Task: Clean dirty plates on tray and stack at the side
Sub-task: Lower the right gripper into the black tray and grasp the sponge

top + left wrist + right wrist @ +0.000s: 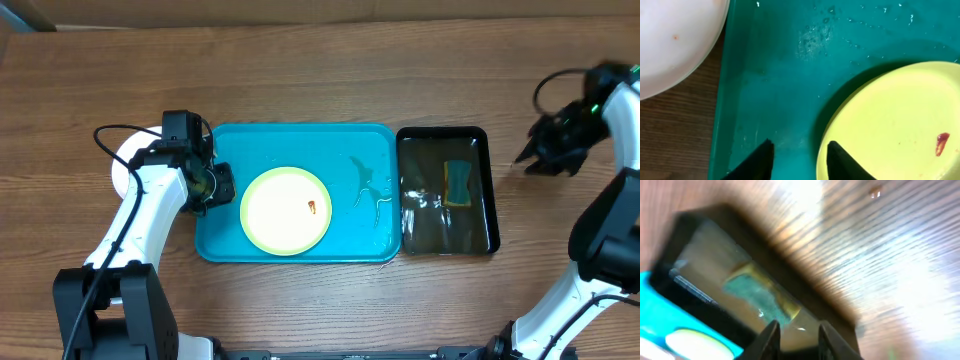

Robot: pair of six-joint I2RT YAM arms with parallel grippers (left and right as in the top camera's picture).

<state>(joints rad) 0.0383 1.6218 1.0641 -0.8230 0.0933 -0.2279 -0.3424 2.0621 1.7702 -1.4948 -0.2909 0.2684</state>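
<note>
Closest to the lens on my left wrist feed, the left claw (800, 161) has its two dark, pointed fingers apart with nothing between them. One tip hangs over bare tray floor, the other over the near rim of the yellow-green plate (895, 120); whether it touches I cannot tell. That plate is round and smooth, pale yellow-green, with a small orange-red smear (942, 143) off centre. It lies flat, a little left of centre, in the turquoise tray (770, 90), a glossy plastic rectangle with rounded corners and a raised rim, its floor beaded with water (815, 37). Past the tray's left rim a white plate (670, 45) sits on the wood-grain surface (675, 135), carrying a tiny orange speck (675, 37); from overhead my left arm (140, 215) covers much of it.

On the blurred right wrist feed, the right claw (801, 341) is also spread and empty, hanging above the wood beside the black tray (790, 272). That narrower tray, just beside the turquoise one's right end, holds water and a rectangular sponge (760, 297), blue-green with a yellow layer.
</note>
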